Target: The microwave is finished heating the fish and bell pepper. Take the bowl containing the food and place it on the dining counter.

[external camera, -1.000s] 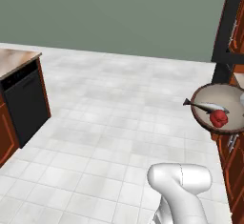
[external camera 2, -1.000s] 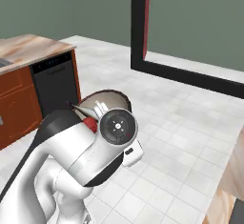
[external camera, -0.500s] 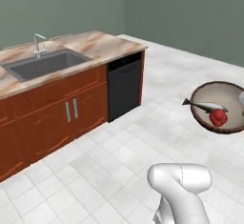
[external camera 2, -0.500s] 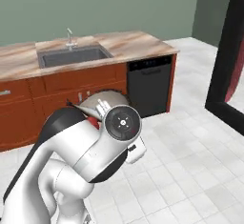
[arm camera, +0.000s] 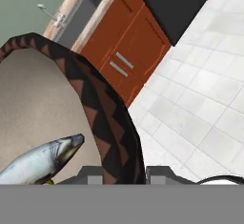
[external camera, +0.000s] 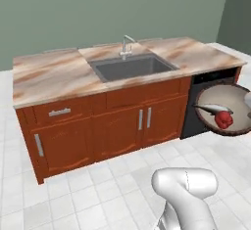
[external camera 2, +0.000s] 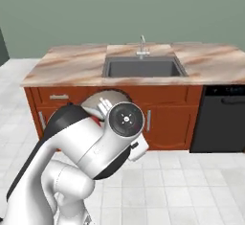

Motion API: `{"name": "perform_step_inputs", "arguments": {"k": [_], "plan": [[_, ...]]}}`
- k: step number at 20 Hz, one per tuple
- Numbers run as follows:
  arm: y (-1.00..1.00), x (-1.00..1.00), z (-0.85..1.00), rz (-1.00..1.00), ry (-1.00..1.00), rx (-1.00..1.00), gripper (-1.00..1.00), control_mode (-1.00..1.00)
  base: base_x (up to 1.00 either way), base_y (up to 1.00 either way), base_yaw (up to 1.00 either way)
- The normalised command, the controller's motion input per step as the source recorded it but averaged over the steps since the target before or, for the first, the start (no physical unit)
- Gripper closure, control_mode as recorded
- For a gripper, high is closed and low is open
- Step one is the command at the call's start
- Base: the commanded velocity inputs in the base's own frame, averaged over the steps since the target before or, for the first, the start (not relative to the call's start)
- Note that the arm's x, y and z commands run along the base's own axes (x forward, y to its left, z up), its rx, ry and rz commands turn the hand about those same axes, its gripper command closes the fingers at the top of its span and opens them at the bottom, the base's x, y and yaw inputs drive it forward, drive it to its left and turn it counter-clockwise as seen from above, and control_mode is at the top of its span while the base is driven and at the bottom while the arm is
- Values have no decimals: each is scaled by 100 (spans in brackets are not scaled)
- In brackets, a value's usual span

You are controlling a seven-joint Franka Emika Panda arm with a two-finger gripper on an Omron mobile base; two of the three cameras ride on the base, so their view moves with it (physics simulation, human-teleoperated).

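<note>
The bowl (external camera: 234,102), dark brown outside and beige inside, hangs in the air at the right edge of the left base view, tipped toward the camera. The silver fish (external camera: 210,109) and the red bell pepper (external camera: 224,120) lie inside it. In the hand view my gripper (arm camera: 125,174) is shut on the bowl's patterned rim (arm camera: 110,127), with the fish (arm camera: 42,162) just left of the fingers. From the right base view the bowl (external camera 2: 101,99) peeks out behind my arm's wrist. The microwave and the dining counter are out of view.
A marble-topped counter (external camera: 54,75) with a sink (external camera: 131,67) and faucet (external camera: 126,44) stands ahead on red-brown cabinets (external camera: 122,126). A black dishwasher (external camera 2: 221,118) sits at its right end, close behind the bowl. White tiled floor (external camera: 88,195) lies open in front.
The whole view has swung: the base has turned, so the sink counter has come from the left to the middle. The bowl stays held in the same spot relative to the base.
</note>
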Motion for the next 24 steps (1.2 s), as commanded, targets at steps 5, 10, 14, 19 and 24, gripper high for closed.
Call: {"name": "perform_step_inputs", "arguments": {"k": [5,10,14,19,24], "plan": [[0,0,0,0,0,0,100,100,91,32,56],[0,0,0,0,0,0,100,100,99,63,45],[0,0,0,0,0,0,100,100,67,100,25],[0,0,0,0,0,0,100,100,27,100,11],[0,0,0,0,0,0,100,100,60,100,-9]]}}
